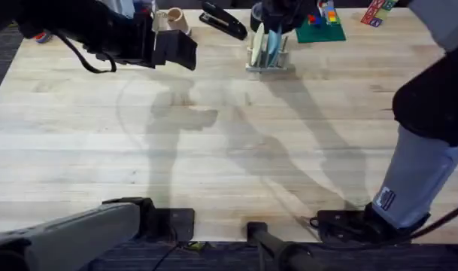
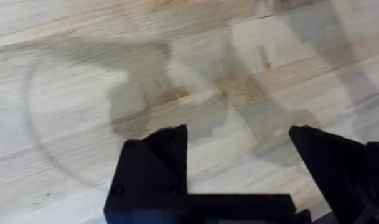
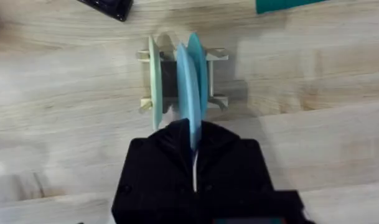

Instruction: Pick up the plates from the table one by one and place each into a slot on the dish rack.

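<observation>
Black fingers of the right gripper (image 3: 194, 146) are closed on the edge of a pale blue plate (image 3: 184, 87), which is still being lowered toward a slot of the cream dish rack (image 3: 147, 57). Just beside it, in the next slot, stands a teal plate (image 3: 198, 65), the two nearly touching. A cream plate (image 3: 154, 81) stands upright at the other side of the rack, with an open slot between it and the blue one. In the overhead view the right gripper (image 1: 277, 19) sits over the dish rack (image 1: 268, 66) at the far edge of the table (image 1: 229, 150), its arm reaching up from the lower right.

The left gripper (image 2: 239, 134) hangs with its jaws wide apart and nothing between them, above bare wood marked by shadow. In the overhead view the left gripper (image 1: 176, 45) is at the far left part of the table, well apart from the rack.

Behind the rack lie a black stapler (image 1: 222, 20), a beige cup (image 1: 172, 19) and a green baseplate (image 1: 319, 31) carrying coloured bricks.
</observation>
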